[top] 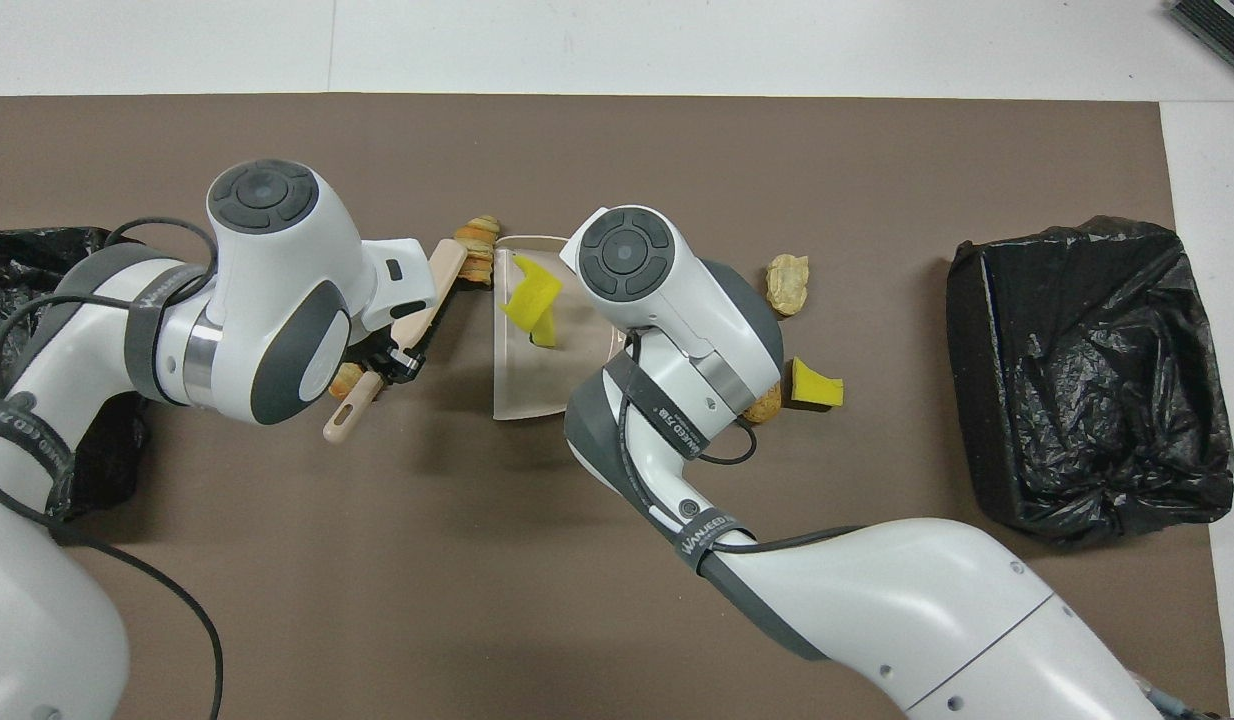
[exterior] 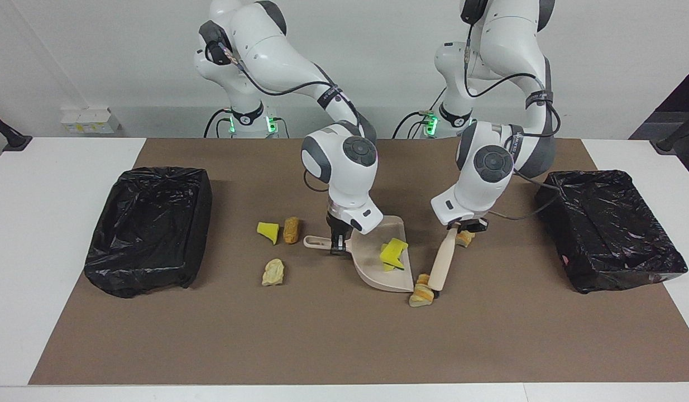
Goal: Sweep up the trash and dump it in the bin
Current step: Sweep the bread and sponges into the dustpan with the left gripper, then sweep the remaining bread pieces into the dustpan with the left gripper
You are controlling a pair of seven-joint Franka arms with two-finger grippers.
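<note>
A beige dustpan (exterior: 378,271) (top: 522,375) lies mid-table with two yellow foam pieces of trash (exterior: 393,252) (top: 532,300) in it. My right gripper (exterior: 338,244) is shut on its handle. My left gripper (exterior: 462,228) (top: 389,358) is shut on the brush (exterior: 442,262) (top: 439,280). The brush head presses an orange-brown lump (exterior: 421,294) (top: 475,245) against the pan's lip. Another orange lump (exterior: 465,239) (top: 345,380) lies half hidden under the left gripper. A yellow wedge (exterior: 268,230) (top: 815,385), a brown lump (exterior: 291,229) (top: 765,405) and a tan lump (exterior: 273,272) (top: 787,283) lie toward the right arm's end.
A black-lined bin (exterior: 149,229) (top: 1092,380) stands at the right arm's end of the brown mat. A second black-lined bin (exterior: 612,229) (top: 37,260) stands at the left arm's end. White table edges frame the mat.
</note>
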